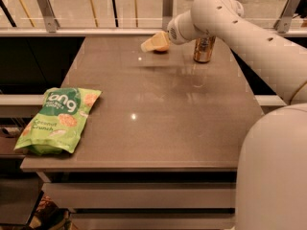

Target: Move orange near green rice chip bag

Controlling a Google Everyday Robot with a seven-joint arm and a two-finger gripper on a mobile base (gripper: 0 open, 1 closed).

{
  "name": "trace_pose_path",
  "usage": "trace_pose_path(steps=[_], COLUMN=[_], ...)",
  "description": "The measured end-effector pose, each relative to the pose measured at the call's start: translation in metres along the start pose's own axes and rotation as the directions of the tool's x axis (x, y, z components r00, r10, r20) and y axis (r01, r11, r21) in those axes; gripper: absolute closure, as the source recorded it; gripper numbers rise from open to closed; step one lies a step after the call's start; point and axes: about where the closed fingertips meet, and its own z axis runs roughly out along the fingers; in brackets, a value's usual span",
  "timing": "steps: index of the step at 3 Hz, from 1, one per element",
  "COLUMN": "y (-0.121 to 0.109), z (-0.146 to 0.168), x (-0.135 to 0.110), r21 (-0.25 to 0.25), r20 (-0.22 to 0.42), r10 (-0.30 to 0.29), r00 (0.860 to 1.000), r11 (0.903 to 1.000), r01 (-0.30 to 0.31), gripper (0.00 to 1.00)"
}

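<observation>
The orange (163, 47) sits at the far middle of the table, mostly hidden behind my gripper (153, 43). Only a small part of its peel shows at the gripper's lower right. The gripper is at the orange, low over the table top, with the white arm reaching in from the right. The green rice chip bag (60, 119) lies flat at the table's near left corner, far from the orange, with its white lettering and "Coconut Crunch" text facing up.
A gold-brown drink can (204, 49) stands upright just right of the orange, under the arm. The brown table (158, 128) has a rail with metal posts (45, 8) behind its far edge. The robot's white body (273, 176) fills the near right.
</observation>
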Motion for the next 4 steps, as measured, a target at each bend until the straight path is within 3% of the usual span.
trace_pose_path(steps=[4], y=[-0.036], z=[0.031], x=[-0.002], r21=[0.001], r20=[0.056], r10=[0.009], r00=[0.998], r11=[1.0000], r01=[-0.009], gripper=[0.00])
